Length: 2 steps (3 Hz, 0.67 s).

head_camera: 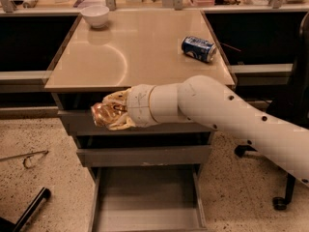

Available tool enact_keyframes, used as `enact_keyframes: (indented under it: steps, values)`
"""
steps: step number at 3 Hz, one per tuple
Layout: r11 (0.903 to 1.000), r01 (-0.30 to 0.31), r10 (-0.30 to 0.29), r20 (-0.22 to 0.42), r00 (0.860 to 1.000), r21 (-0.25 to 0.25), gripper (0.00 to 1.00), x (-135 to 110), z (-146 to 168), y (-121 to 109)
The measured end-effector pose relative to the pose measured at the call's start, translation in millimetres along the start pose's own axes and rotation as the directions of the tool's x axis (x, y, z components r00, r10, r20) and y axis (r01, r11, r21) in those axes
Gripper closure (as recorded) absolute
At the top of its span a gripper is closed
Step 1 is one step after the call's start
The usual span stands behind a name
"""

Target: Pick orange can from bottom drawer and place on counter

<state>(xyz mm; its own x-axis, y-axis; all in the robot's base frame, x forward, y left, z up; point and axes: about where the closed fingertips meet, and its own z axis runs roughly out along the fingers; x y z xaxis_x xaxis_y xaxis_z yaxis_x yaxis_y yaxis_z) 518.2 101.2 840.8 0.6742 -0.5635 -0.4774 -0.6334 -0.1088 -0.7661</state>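
Note:
My gripper (108, 114) is shut on the orange can (102, 114), a shiny golden-orange lumpy can. It hangs in the air in front of the cabinet's upper drawer fronts, just below the front edge of the beige counter (140, 52). The white arm reaches in from the lower right. The bottom drawer (147, 202) is pulled open below, a grey tray with a bare flat floor.
A white bowl (95, 15) stands at the counter's far left corner. A blue and white can (198, 48) lies on its side at the counter's right. A chair base with castors (280, 202) is on the floor at right. A black bar (30, 209) lies at lower left.

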Motion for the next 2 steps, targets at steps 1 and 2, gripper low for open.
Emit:
enact_keyframes:
  steps: [1, 2]
  values:
    - [0.9981, 0.038, -0.038, 0.006, 0.999, 0.049, 1.00, 3, 3, -42]
    - [0.9891, 0.085, -0.085, -0.005, 0.996, 0.121, 1.00, 22, 17, -105]
